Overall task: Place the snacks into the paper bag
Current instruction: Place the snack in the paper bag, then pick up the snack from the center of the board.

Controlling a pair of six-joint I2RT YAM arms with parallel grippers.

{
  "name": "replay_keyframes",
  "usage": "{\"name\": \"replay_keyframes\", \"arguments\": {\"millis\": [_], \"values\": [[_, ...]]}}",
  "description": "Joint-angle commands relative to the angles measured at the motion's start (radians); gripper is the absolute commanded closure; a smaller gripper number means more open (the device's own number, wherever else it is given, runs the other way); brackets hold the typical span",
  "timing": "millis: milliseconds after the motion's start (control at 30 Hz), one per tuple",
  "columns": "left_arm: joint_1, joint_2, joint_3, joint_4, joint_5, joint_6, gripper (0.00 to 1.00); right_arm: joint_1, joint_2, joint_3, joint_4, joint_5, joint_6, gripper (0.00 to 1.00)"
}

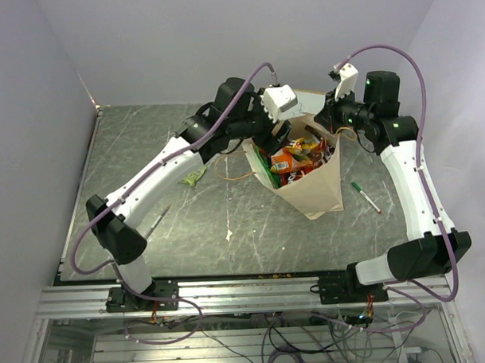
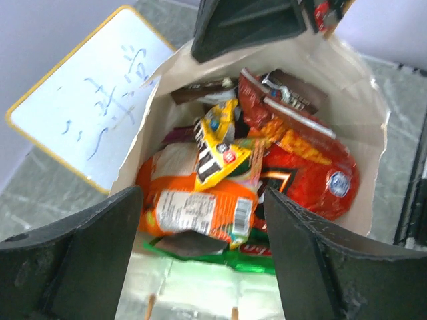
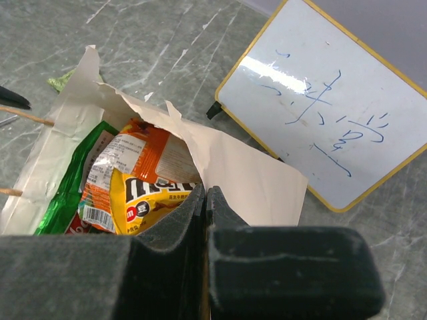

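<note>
A cream paper bag stands open on the grey marbled table, and the snacks lie heaped inside it, up to its mouth. Directly over the bag's mouth hangs the left gripper, its two dark fingers spread wide and holding nothing. Below them in the bag are a yellow packet on top of an orange packet, a large red-orange packet beside these, a brown packet toward the bag's far rim, and a green packet against its left-arm wall. At the bag's far rim sits the right gripper, its jaws pressed together, apparently pinching the torn paper edge. A yellow-framed whiteboard with blue scribbles lies just behind the bag, on the side away from the arm bases; the wrist views do not settle whether it touches the paper. On the table to the right-arm side of the bag, near its foot, is a green-capped pen. On the left-arm side, apart from the bag, lies a small pale green packet, and farther out in that direction a thin grey pen. A looped cord from the bag trails on the table beside its left-arm wall.
</note>
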Motion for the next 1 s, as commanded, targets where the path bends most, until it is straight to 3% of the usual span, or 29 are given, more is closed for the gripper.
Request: {"name": "replay_keyframes", "arguments": {"millis": [0, 167, 500, 767, 967], "values": [[0.006, -0.092, -0.077, -0.056, -0.158, 0.108, 0.15, -0.010, -0.044, -0.010, 0.002, -0.011, 0.005, 1.00], [0.075, -0.189, -0.180, -0.067, -0.224, 0.121, 0.12, -0.013, -0.048, -0.016, 0.004, -0.014, 0.006, 1.00], [0.394, -0.258, -0.350, -0.054, -0.099, 0.036, 0.12, -0.018, -0.054, -0.026, 0.009, -0.020, 0.004, 1.00], [0.595, -0.195, -0.496, -0.059, -0.065, 0.034, 0.12, -0.018, -0.062, -0.032, 0.012, -0.025, 0.004, 1.00], [0.634, -0.111, -0.610, -0.035, -0.098, 0.055, 0.12, -0.019, -0.058, -0.035, 0.015, -0.031, 0.004, 1.00]]}}
